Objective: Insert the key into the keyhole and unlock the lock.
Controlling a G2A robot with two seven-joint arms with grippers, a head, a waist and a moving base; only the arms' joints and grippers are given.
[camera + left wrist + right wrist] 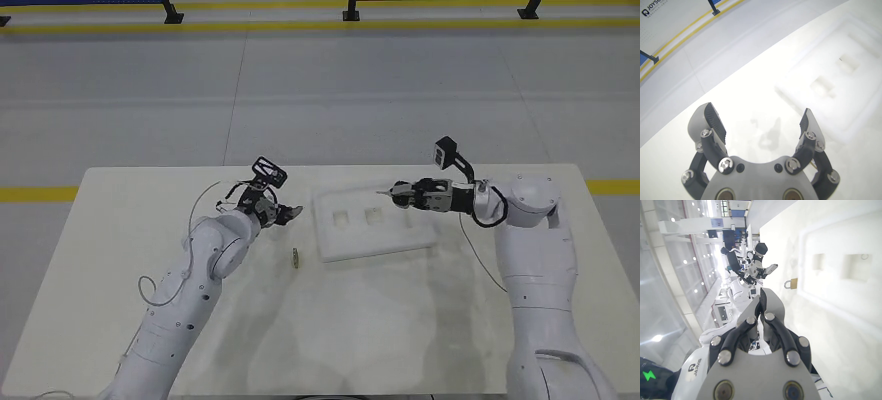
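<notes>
Padlock [296,258] lies loose on table [400,320], at 8 o'clock of foam tray [345,246]. Left pincer [290,213], at 12 o'clock, gapes wide, empty. Right pincer [390,192], 2 o'clock over tray, is pinched tight; can't tell if it grips a key. Risk: unheld lock prob. skids under any push.

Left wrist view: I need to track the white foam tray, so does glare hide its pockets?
Left wrist view: strong glare washes the white foam tray into the white table, leaving its rectangular pockets faint. Right wrist view: shaded pocket walls read clearly, and the brass padlock stands out. Top view: even light, pockets visible.
</notes>
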